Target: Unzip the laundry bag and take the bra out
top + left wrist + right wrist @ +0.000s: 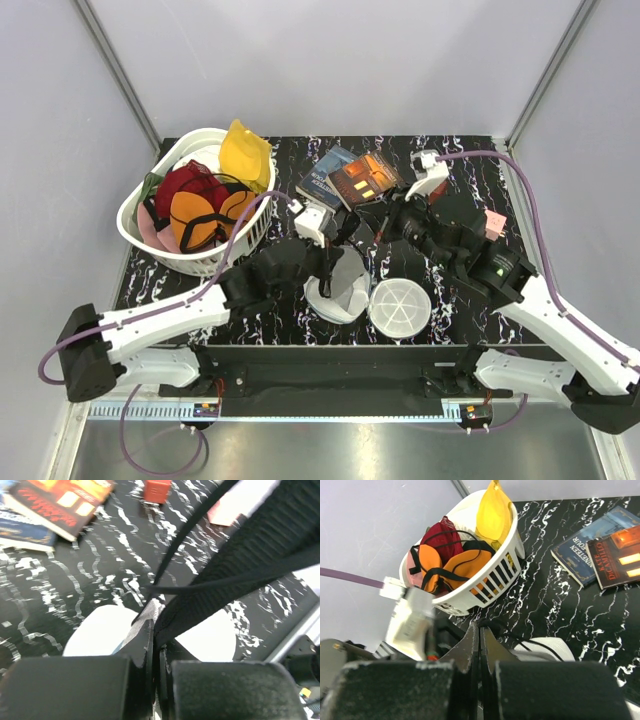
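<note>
Noted black, white-veined table (200, 285) inside pale grey walls, both arm bases at the near edge.

Found left end effector (154, 630) pressed together on the bra (240, 565): broad black band pinched right at the fingertips, running up and away to the right, with a thin black strap crossing in front of it. Saw white of the laundry bag (338, 290) directly beneath that pinch in the left wrist view.

Found right end effector (479, 630) also pressed together, high above the table. Saw a thin black strap passing close by its tips; could not tell whether anything was caught between them.

Recorded bag lying near the table's front centre, gaping, greyish inside showing, one flat disc end (400, 307) turned up beside it. Judged the zip as already undone. Judged the bra as gripped and partly drawn up, dark loops hanging between the two end effectors over the bag; could not tell whether any of it lay inside. Judged what was left as lifting the bra clear of the pouch and setting it down apart.

Further out: white slotted basket (160, 240) at far left holding an orange-cupped bra (205, 215) and other clothes; two books (350, 178) at far centre.
</note>
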